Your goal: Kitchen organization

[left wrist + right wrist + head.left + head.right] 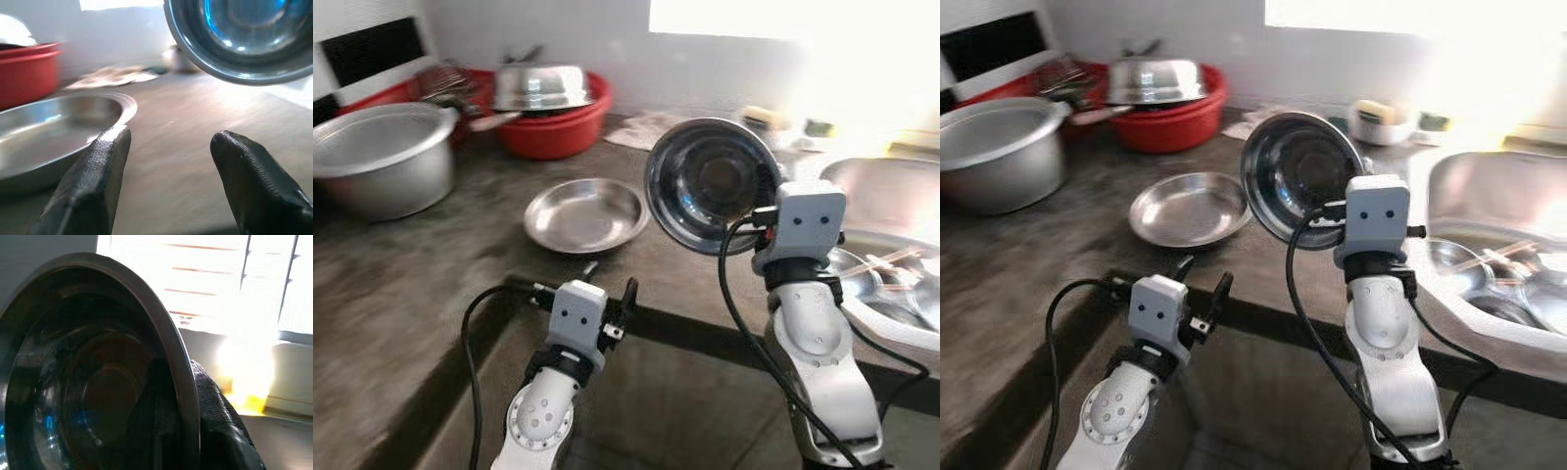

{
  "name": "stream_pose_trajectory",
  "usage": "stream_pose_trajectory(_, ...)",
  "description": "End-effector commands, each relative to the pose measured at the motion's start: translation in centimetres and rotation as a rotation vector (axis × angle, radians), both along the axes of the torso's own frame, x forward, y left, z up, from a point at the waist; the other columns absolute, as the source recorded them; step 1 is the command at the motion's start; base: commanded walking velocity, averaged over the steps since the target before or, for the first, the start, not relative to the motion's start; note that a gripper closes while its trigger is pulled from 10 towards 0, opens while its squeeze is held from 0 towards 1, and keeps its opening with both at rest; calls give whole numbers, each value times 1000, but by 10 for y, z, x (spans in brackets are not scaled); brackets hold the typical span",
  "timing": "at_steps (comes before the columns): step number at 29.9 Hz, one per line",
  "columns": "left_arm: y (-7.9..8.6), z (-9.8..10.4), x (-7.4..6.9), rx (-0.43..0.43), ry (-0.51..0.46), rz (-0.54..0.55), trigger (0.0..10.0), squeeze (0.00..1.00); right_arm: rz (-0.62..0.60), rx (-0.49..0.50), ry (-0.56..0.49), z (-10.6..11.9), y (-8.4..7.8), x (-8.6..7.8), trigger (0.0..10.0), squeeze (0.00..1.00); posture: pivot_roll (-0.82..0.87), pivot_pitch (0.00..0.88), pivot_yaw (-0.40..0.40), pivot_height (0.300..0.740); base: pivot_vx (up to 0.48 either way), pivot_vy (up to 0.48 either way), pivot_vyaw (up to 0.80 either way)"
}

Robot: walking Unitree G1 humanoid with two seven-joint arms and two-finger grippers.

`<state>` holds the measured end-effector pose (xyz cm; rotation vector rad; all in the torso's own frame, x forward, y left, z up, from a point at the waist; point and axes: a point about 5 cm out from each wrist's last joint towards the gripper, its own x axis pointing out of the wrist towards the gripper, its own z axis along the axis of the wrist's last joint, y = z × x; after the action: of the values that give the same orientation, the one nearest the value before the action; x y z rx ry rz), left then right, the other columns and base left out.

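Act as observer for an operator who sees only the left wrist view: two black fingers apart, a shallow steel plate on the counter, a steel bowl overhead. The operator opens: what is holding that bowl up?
Observer: The right gripper pinches the steel bowl by its rim, one finger inside and one outside, with the bowl tipped on edge above the counter.
Operator: What lies beyond the plate?
Observer: Behind the shallow steel plate stands a red basin with an upturned steel vessel on it.
Operator: Anything to my left?
Observer: A large steel pot sits on the counter's left side.
Operator: And to the right?
Observer: A sink holding more steel dishes.
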<state>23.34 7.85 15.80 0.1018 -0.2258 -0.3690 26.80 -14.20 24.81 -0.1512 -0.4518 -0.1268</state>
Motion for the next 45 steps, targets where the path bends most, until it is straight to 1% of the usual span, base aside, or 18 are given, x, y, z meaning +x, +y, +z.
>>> stream_pose_trajectory(1, 3, -2, 1, 4, 7, 10, 10000, 0, 15, 5, -37, 7, 4, -1, 0, 0, 7, 55, -1, 740, 0, 0, -775)
stream_pose_trajectory(5, 3, 0, 0, 34, -9, 2, 10000, 0, 15, 5, -39, 8, 5, 0, 0, 0, 10, 55, -1, 740, 0, -94, -775)
stream_pose_trajectory(8, 3, -1, 0, 24, -1, 0, 10000, 0, 15, 5, -39, 8, 5, 0, 0, 0, 8, 55, 1, 740, 0, -411, -775)
stream_pose_trajectory(13, 4, -2, 1, 2, 15, 17, 10000, 0, 14, 2, -35, 8, 4, 1, 0, 0, 7, 56, 0, 740, 0, 0, -775)
stream_pose_trajectory(15, 4, -2, 1, 3, 14, 18, 10000, 0, 10, -9, -32, 7, 4, 1, 0, 0, 8, 55, -1, 740, 0, 0, -775)
stream_pose_trajectory(16, 4, -2, 1, 17, 10, 12, 10000, 0, 6, -24, -30, 7, 4, 2, 0, 0, 8, 55, -1, 740, 0, 0, -481)
stream_pose_trajectory(17, 4, -2, 1, 25, 4, 7, 10000, 0, 6, -31, -29, 7, 5, 3, 2902, 0, 10, 53, -6, 740, 0, 0, 0)
stream_pose_trajectory(18, 4, -2, 1, 30, 0, 10, 10000, 0, 5, -33, -25, 6, 5, 4, 10000, 0, 10, 53, -6, 740, 0, 0, 0)
stream_pose_trajectory(30, 4, -3, 0, 44, 0, 9, 10000, 0, 19, -26, -6, 6, 4, 9, 10000, 0, 9, 41, -6, 740, 41, -419, 0)
stream_pose_trajectory(37, 5, -3, 1, 53, -1, 8, 10000, 0, 40, 15, 14, 5, 4, 11, 10000, 0, 11, 33, -4, 740, 0, -419, 0)
stream_pose_trajectory(43, 5, -4, 1, 50, 6, 6, 10000, 0, 53, 13, 15, 6, 5, 13, 10000, 0, 12, 29, -3, 740, 287, -382, 0)
stream_pose_trajectory(45, 4, -5, 1, 56, 6, 1, 10000, 0, 66, 51, 64, -1, 4, 17, 10000, 0, 10, 24, -3, 740, 292, -377, 0)
